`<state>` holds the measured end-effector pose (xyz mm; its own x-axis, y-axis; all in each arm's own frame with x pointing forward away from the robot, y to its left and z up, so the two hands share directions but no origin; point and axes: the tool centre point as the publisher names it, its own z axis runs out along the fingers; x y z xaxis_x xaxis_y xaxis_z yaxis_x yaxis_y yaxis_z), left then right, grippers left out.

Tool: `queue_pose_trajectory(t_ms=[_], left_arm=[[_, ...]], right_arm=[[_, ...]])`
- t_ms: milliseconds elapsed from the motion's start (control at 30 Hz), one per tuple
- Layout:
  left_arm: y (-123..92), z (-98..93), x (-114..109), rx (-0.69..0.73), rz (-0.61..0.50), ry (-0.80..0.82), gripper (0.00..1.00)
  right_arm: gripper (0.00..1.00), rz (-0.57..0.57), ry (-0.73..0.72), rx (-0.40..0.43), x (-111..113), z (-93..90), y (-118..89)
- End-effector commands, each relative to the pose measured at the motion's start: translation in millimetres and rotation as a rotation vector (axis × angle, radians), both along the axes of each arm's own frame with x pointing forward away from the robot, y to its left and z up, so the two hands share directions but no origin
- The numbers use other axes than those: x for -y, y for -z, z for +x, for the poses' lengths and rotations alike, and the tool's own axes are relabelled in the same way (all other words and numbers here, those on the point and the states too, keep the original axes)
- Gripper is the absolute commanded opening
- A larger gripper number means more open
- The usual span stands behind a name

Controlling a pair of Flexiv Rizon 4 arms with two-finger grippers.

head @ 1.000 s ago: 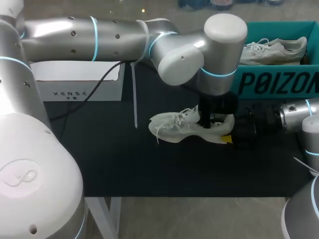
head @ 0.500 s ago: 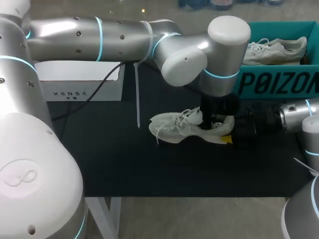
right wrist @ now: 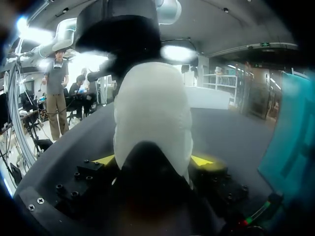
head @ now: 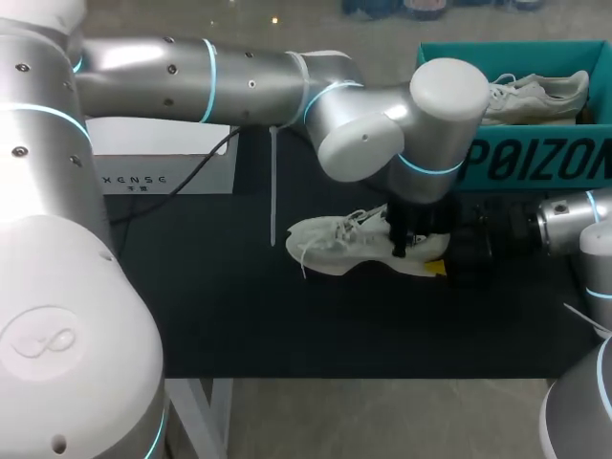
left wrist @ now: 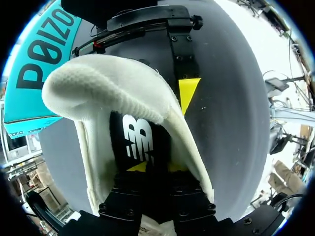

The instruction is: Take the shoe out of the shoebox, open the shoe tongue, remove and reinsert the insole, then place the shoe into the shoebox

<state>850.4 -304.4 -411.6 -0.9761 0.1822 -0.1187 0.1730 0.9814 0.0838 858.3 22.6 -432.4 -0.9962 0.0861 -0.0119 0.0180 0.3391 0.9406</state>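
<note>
Right jaws clamp the shoe (head: 335, 244) at the heel from both sides, right gripper (right wrist: 153, 161) low at table (head: 239, 306) level. Left jaws are down in the shoe mouth over the insole (left wrist: 140, 142); can't tell if they pinch it. Left gripper (left wrist: 156, 168) comes in from above. Shoe lies on the dark table, right of middle, just near of the shoebox (head: 535, 163), toe left, heel right, out of the box. White knit upper with a padded collar and loose laces: likely light and soft, and it will cave in if squeezed at the sides. The heel counter looks the stiffest part, so it is the best place to hold. Insole is black, thin and printed, probably floppy and snug in the shoe; take it at the heel edge and peel it up rather than drag it. The sole looks rubbery, so it probably won't slide much. Shoebox is teal card with an open top, with a second shoe (head: 535, 96) inside.
</note>
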Motion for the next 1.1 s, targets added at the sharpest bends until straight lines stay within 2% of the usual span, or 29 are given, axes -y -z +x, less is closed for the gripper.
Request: queue_pose_trajectory(t_ms=[33,567,1100], left_arm=[[19.0,-1.5,1.1,0.025,-0.025,0.019,0.00],[-18.8,3.1,-6.6,0.207,-0.060,0.004,0.00],[-58.8,9.2,-8.8,0.296,-0.118,-0.022,0.00]], right_arm=[[0.00,-0.001,0.002,-0.001,-2.9,0.6,3.0],[0.00,-0.001,0.002,-0.001,-2.9,0.6,3.0],[0.00,-0.001,0.002,-0.001,-2.9,0.6,3.0]])
